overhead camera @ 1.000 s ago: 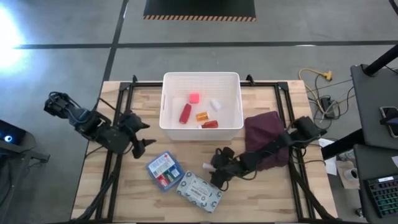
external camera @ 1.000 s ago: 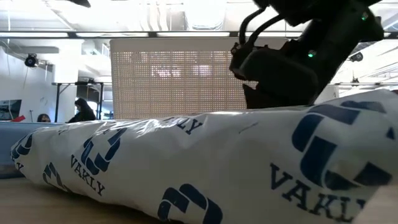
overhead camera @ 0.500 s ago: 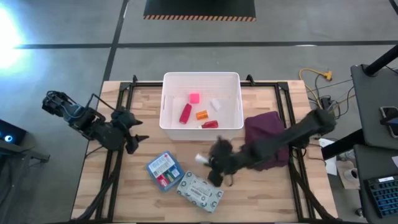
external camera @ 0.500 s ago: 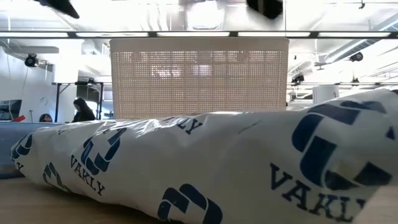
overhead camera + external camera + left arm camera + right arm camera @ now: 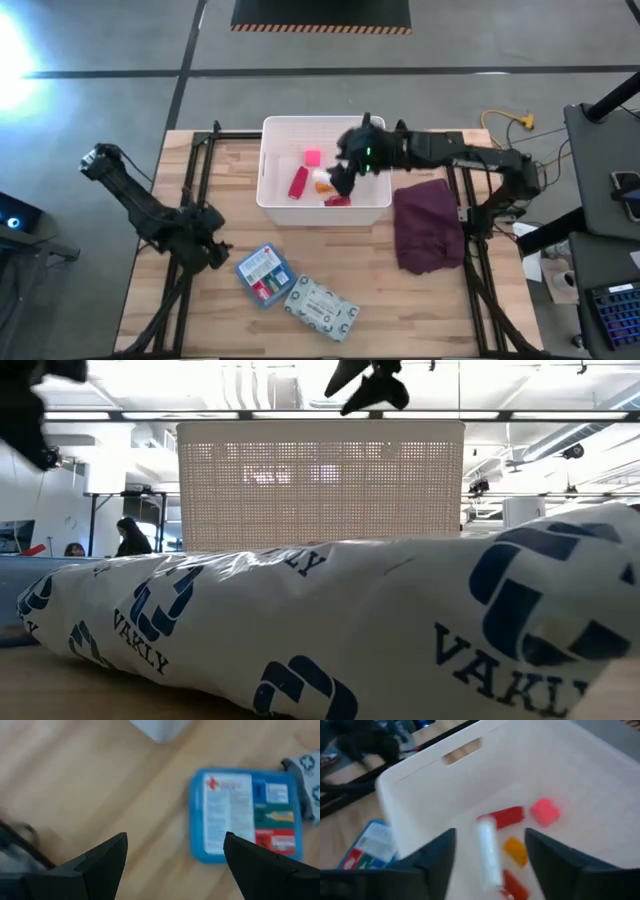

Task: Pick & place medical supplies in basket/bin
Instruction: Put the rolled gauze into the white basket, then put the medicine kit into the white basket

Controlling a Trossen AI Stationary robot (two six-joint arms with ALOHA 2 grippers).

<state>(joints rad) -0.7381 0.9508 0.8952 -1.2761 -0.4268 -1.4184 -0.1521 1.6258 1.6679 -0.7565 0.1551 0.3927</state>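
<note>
The white bin (image 5: 324,130) sits at the table's far middle and holds a pink tape roll (image 5: 312,157), red bottles (image 5: 298,182) and an orange piece (image 5: 515,847). My right gripper (image 5: 340,178) hangs open above the bin's inside. In the right wrist view a small white piece (image 5: 487,852) shows between its fingers, being let go. The blue first-aid box (image 5: 263,275) and the grey-white patterned packet (image 5: 320,308) lie flat on the near part of the table. My left gripper (image 5: 175,857) is open, just left of the blue box (image 5: 245,815).
A maroon cloth (image 5: 430,225) lies crumpled to the right of the bin. In the low view the packet (image 5: 330,630) fills the foreground, with the bin's wall (image 5: 320,480) behind it. Bare wood lies between the bin and the box. A person shows far off in the room.
My right gripper rose from the table's near middle beside the packet and swung toward the far edge until it hung over the bin; the small white piece left the table with it. My left gripper moved a little toward the near edge, closer to the blue box.
</note>
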